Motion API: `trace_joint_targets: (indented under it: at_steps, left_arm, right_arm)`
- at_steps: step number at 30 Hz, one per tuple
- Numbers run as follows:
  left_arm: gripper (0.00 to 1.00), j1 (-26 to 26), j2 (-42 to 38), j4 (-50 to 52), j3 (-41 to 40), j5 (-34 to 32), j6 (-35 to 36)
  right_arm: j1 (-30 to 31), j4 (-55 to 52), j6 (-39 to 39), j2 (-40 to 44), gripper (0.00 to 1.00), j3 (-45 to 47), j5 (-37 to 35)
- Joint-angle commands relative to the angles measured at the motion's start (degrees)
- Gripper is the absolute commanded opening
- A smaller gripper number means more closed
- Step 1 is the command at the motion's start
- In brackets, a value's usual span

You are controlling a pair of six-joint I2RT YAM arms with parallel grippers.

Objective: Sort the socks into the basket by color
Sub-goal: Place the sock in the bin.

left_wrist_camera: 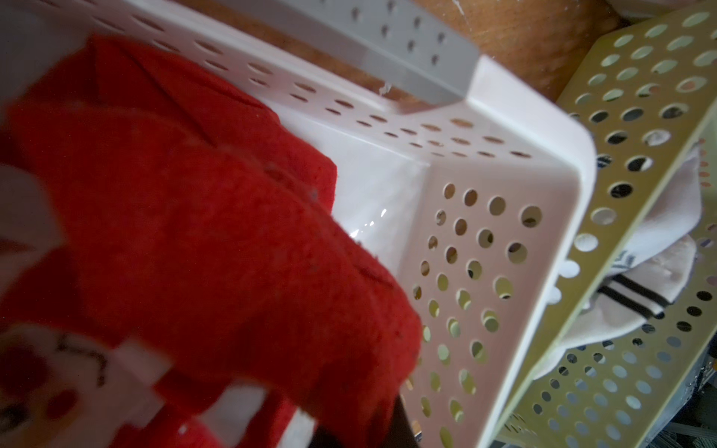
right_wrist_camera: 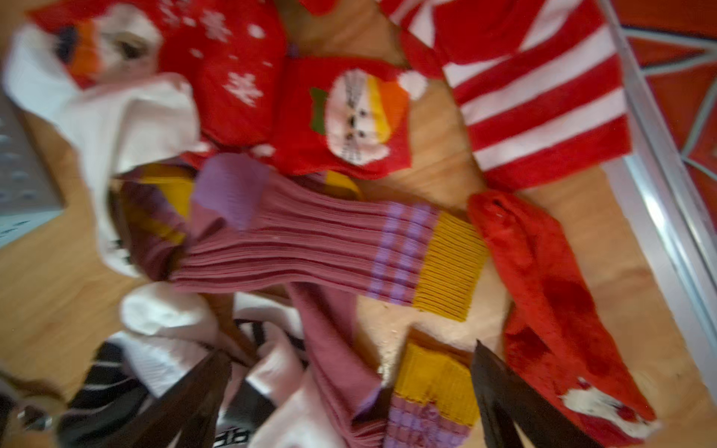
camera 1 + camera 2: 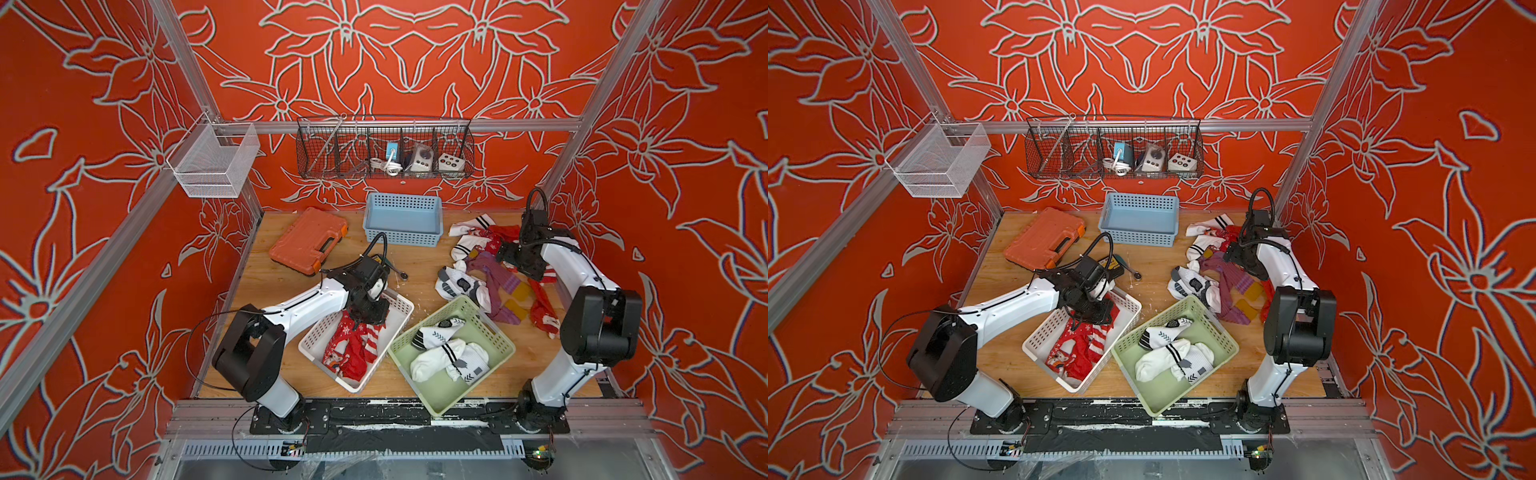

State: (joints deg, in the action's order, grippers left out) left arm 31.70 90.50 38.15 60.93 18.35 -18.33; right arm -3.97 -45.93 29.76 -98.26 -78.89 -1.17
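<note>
Red sock: hangs close under the left wrist camera, over the inside of the white basket.
Left gripper: jaws together, clamped on the red sock; the fabric hides the fingers in the wrist view.
White basket contents: more red socks, some striped, some with snowflakes.
Green basket: just beside the white basket, corner to corner; it holds white socks with black marks.
Blue basket: at the back of the worktop, no sock visible in it.
Unsorted pile: red, white and purple socks mixed on the worktop, right of the green basket.
Right gripper: jaws wide apart, holding nothing, above a purple sock with a yellow cuff.
Orange case: closed, at the back left of the worktop, apart from the socks.
</note>
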Motion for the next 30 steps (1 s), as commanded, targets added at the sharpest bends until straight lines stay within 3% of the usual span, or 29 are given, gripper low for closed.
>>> trace_joint_targets:
  at_steps: [1,7,11,15,22,27,30]
  left_arm:
    - [0.02,-0.59,1.73,-0.83,-0.35,2.04,-0.19]
    - [0.17,-0.85,3.77,-1.48,0.90,3.84,0.08]
    - [0.47,-0.94,2.31,-1.25,1.20,4.80,0.42]
    - [0.65,-0.94,-0.55,-0.14,1.48,3.94,0.27]
    - [0.72,-1.20,-5.04,2.07,2.42,3.05,0.13]
    - [0.73,-1.47,-8.82,3.26,3.14,1.60,-0.50]
    - [0.74,-1.81,-11.26,3.41,3.32,0.41,-1.09]
  right_arm:
    - [-2.23,-1.91,2.07,3.00,0.98,3.88,-7.15]
    - [-5.98,-0.87,2.76,3.84,0.98,9.10,-13.20]
    - [-7.48,0.33,2.55,3.35,0.98,10.80,-15.62]
    - [-9.40,1.96,2.17,2.26,0.98,12.09,-16.19]
    - [-10.69,3.94,1.68,-1.84,0.98,12.53,-15.22]
    - [-11.06,5.71,2.41,-3.07,0.77,13.79,-12.13]
    - [-11.06,5.82,2.70,-2.71,0.51,13.89,-11.95]
